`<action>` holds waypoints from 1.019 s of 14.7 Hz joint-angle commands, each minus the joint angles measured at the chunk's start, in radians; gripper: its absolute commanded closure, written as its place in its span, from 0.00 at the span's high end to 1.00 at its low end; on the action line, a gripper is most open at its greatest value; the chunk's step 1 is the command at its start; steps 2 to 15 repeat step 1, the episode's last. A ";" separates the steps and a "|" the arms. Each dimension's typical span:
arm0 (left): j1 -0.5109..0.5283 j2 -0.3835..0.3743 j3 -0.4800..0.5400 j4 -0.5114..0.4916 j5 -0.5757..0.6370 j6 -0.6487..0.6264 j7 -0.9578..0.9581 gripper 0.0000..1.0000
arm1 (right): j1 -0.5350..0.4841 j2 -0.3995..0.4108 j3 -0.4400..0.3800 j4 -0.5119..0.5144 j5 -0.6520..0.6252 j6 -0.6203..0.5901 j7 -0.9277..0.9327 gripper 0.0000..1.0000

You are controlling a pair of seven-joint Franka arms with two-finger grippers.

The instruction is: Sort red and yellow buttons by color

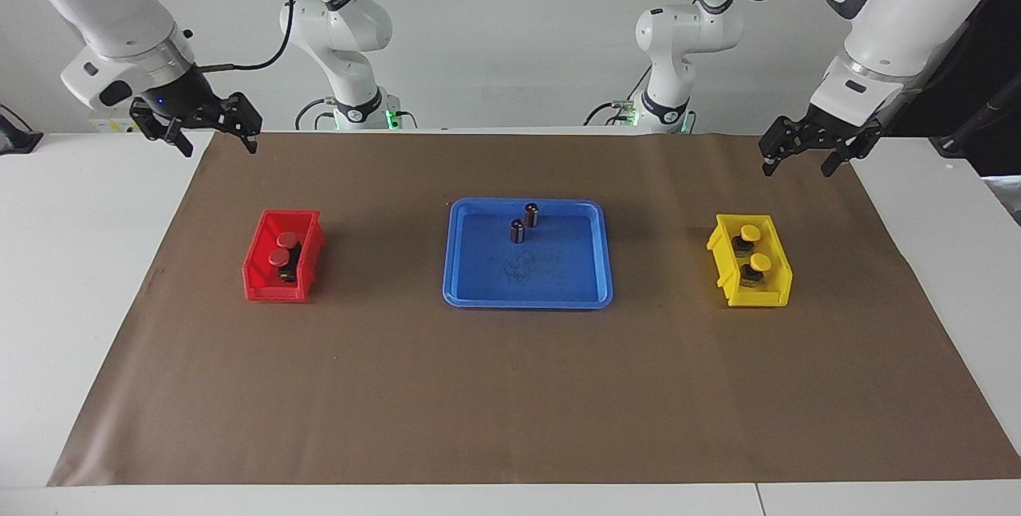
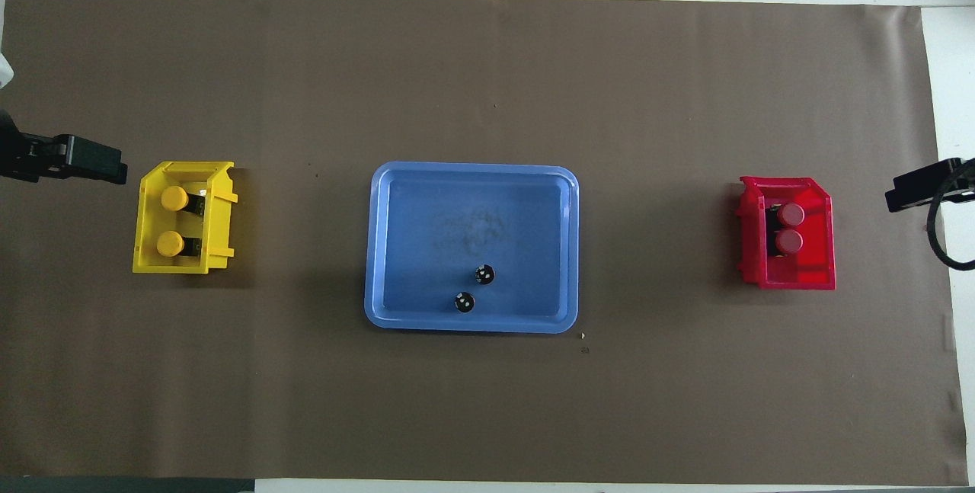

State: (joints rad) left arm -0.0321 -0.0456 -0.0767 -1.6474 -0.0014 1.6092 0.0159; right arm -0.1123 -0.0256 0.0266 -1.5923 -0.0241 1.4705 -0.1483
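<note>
Both yellow buttons sit in the yellow bin at the left arm's end of the surface, and both red buttons sit in the red bin at the right arm's end. The left claw hangs released and empty above the brown mat near the yellow bin, the buttons lying below it; the right claw, also released and empty, waits over the mat's side edge, well apart from the red bin. With only two dark cylinders left in the blue tray, the sorting looks finished.

In the overhead view, the picture's edges cut off the left gripper and the right gripper.
</note>
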 commanded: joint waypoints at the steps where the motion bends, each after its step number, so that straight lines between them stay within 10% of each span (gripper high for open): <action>1: -0.005 -0.013 -0.003 0.008 0.006 -0.025 0.010 1.00 | -0.009 -0.013 0.009 -0.014 0.007 0.010 0.007 1.00; 15: -0.005 -0.013 -0.003 0.008 0.006 -0.025 0.010 1.00 | -0.009 -0.013 0.009 -0.014 0.007 0.010 0.007 1.00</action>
